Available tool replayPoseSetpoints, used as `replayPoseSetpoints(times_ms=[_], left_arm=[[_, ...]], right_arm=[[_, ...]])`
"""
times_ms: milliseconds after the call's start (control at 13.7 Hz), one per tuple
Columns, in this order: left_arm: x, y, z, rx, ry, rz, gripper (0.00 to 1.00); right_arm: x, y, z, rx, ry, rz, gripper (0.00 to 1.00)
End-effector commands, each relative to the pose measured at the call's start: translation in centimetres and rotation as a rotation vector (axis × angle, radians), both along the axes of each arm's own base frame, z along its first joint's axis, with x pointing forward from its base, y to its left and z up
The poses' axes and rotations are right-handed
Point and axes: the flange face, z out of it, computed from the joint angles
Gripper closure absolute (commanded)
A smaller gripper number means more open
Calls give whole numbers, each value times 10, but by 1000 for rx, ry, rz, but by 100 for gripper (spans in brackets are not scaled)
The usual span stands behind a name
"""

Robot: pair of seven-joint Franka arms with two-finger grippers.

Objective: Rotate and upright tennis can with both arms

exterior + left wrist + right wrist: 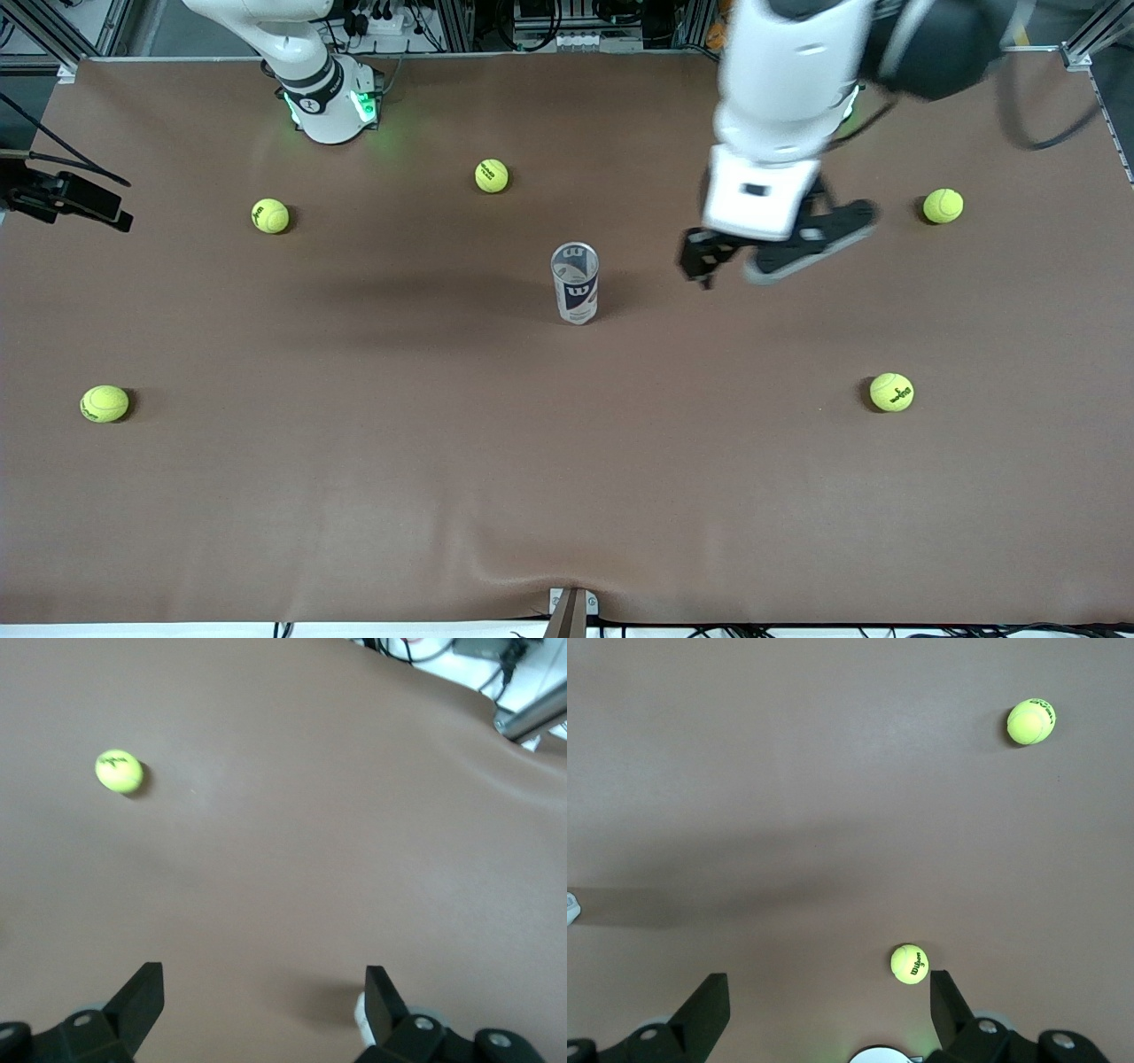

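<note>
I see the brown table [354,496] filling the front view, with the left arm [788,80] reaching in from its base end and the right arm [301,62] parked at its own base, waiting. The tennis can [575,283] stands upright near the middle of the table, open rim up, nothing touching it. The left hand [762,252] hangs over bare table just beside the can, toward the left arm's end, its fingers [137,997] spread wide with nothing between them. The right hand [828,1005] is spread and empty too (I get it through its own wrist camera; the front view partly cuts it off). Five tennis balls lie scattered well apart from the can, one [492,175] between it and the bases. From the left wrist the can is partly hidden behind a finger; only one ball [119,771] shows.
</note>
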Motion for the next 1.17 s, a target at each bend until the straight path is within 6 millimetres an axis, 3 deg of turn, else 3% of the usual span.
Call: replayPoseSetpoints(times_ms=[0,146,220,439,585,805,878,1098], left_arm=[[10,60,20,-5,25,-30,0],[27,111,24,16,43,-120,0],[27,126,29,23,54,-146,0],[35,139,19,46,75,-150,0],[43,140,-6,52,123,-148,0],[41,147,-6,47,140,-161,0],[47,170,-7,48,148,-159,0],[53,214,-4,-77,163,-195,0]], right_arm=[[4,-1,4,11,-5,-11,0],[4,-1,4,11,-5,-9,0],[4,-1,4,11,-5,-9,0],[4,-1,4,11,-5,-9,0],[4,-2,4,9,-5,-11,0],[4,-2,4,9,-5,-11,0],[4,-2,4,9,-5,-11,0],[4,-2,4,9,-5,-11,0]])
